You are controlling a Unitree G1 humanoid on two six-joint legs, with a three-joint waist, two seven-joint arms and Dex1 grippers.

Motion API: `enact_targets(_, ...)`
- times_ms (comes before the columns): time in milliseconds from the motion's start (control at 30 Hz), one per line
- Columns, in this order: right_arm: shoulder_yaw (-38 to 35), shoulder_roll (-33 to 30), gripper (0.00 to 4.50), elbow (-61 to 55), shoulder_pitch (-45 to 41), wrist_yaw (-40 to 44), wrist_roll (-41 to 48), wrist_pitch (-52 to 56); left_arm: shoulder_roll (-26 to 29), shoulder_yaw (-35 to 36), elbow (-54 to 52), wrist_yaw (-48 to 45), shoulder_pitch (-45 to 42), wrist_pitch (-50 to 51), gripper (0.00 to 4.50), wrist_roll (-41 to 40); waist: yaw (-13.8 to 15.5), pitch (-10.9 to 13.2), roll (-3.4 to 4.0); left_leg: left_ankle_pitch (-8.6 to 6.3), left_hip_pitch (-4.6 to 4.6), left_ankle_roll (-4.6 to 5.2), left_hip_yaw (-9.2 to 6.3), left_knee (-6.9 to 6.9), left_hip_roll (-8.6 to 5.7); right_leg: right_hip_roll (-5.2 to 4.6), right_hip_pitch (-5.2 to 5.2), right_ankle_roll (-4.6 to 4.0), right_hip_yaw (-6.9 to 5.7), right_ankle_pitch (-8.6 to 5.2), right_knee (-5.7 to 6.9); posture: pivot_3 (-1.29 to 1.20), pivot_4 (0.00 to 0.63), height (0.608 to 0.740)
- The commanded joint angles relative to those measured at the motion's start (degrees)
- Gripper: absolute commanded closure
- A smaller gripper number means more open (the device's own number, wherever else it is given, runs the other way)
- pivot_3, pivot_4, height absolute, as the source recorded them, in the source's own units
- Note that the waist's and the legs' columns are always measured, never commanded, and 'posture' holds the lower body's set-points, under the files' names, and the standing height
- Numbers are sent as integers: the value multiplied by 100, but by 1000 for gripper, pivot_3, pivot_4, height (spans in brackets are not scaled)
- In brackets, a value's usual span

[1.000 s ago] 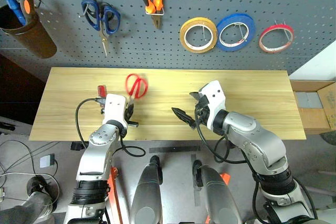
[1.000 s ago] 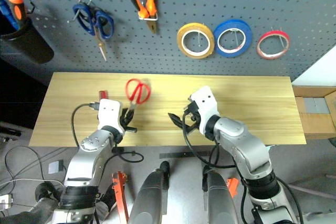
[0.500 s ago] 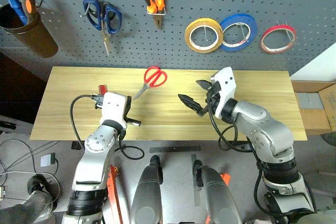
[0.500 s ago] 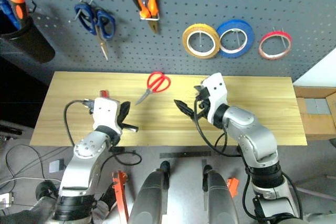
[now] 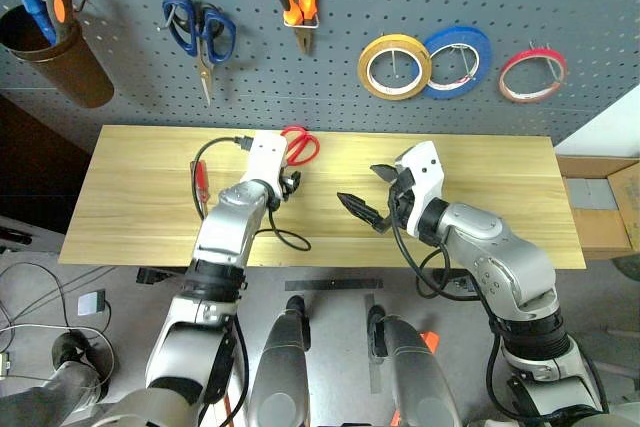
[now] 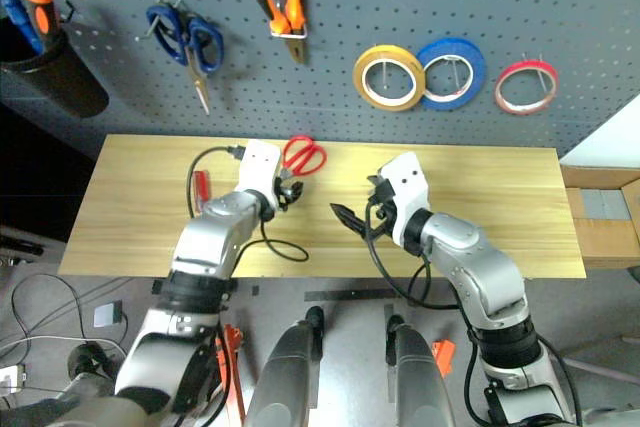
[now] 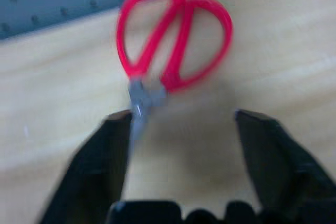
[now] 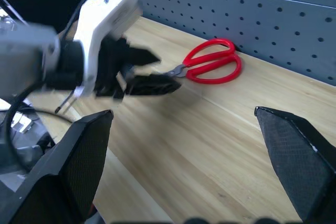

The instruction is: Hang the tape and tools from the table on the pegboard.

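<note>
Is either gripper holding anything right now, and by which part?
Nothing is held. The left gripper is open around the red-handled steel scissors' blades; the right gripper is open, empty.

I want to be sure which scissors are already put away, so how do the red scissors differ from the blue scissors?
The red scissors lie flat on the table, while the blue scissors hang on the pegboard. The red pair has red handles, the blue pair blue ones. The red pair lies just ahead of the open left hand; no hand is near the blue pair. Both have two loop handles.
</note>
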Motion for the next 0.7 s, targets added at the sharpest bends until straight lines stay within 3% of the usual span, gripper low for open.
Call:
enact_targets(33, 20, -31, 0, -300, 74, -11, -7, -22, 8, 158, 462, 55, -245, -94, 95, -5, -17, 0, 0, 0, 1, 0, 1, -1, 0, 0, 0, 0, 1, 0, 0, 104, 433, 740)
enact_targets(367, 0, -16, 0, -440, 163, -98, -5, 63, -98, 58, 2642, 74, -992, -426, 95, 139, -6, 0, 0, 1, 5, -1, -1, 6, -1, 0, 3, 1, -3, 1, 11, 91, 435, 740)
enact_targets(700, -35, -26, 0, -531, 256, -159, 11, 136, -101, -19, 2616, -28, -863, -445, 95, 170, -9, -1, 0, 2, 12, -3, 0, 9, -3, -4, 8, 2, -1, 1, 17, 90, 435, 740)
